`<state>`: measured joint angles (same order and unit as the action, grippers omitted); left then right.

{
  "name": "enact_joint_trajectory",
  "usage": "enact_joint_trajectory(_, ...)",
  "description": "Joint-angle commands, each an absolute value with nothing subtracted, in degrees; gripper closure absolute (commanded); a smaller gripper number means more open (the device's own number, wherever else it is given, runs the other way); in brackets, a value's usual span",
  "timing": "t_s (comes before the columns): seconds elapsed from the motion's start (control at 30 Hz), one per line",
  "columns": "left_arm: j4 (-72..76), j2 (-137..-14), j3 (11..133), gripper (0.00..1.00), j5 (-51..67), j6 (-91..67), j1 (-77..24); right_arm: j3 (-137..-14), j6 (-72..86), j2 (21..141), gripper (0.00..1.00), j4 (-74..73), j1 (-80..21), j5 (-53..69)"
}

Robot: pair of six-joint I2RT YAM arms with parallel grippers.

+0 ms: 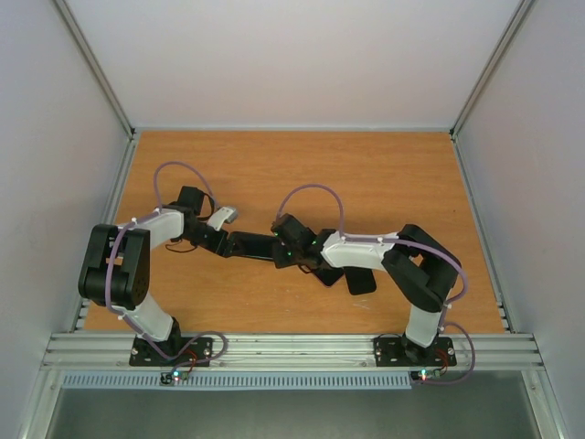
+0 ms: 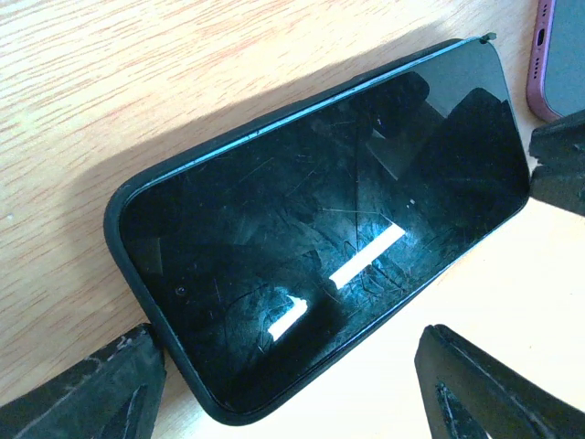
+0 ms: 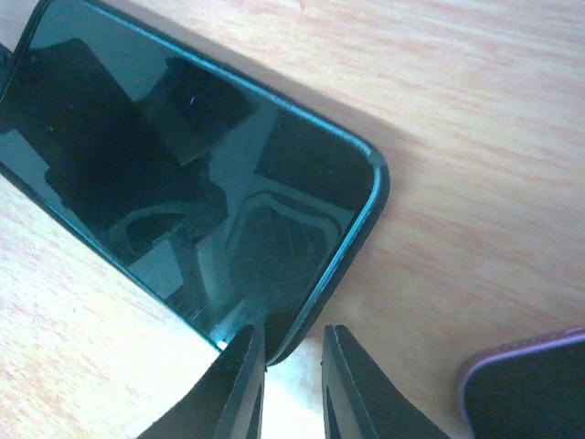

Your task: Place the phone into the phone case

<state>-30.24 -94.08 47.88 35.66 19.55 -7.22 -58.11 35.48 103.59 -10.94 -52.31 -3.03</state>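
The phone (image 2: 320, 219) lies flat on the wooden table with its black screen up. A matte black rim, the phone case (image 2: 117, 219), runs around its edge. My left gripper (image 2: 292, 402) is open, its fingers (image 2: 82, 393) standing wide on either side of one short end, one against the phone case's edge. My right gripper (image 3: 292, 361) hovers at a corner of the phone (image 3: 183, 174) at the other end. Its jaws stand a narrow gap apart with nothing clamped; that corner's tip reaches just under one fingertip. In the top view the phone (image 1: 251, 245) lies between both grippers at mid table.
A second device with a purple rim (image 2: 556, 55) lies just past the phone's far end, also seen as a purple-edged corner (image 3: 526, 384). A dark flat object (image 1: 361, 282) rests under the right arm. White walls enclose the wooden table (image 1: 302, 174).
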Motion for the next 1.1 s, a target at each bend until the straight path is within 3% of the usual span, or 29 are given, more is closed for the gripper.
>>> enact_joint_trajectory(0.0,-29.77,-92.6,47.38,0.25,38.93,20.33,-7.91,-58.67,35.51,104.6,0.82,-7.19,-50.7,-2.26)
enact_joint_trajectory(0.53,-29.81,-93.02,47.64,0.25,38.76,20.67,-7.91,-57.85,35.91,108.4,0.96,-4.39,-50.19,3.01)
enact_joint_trajectory(1.07,-29.79,-93.53,47.72,0.25,38.58,20.48,-7.94,-57.84,36.37,113.01,0.98,-3.94,-52.67,5.33)
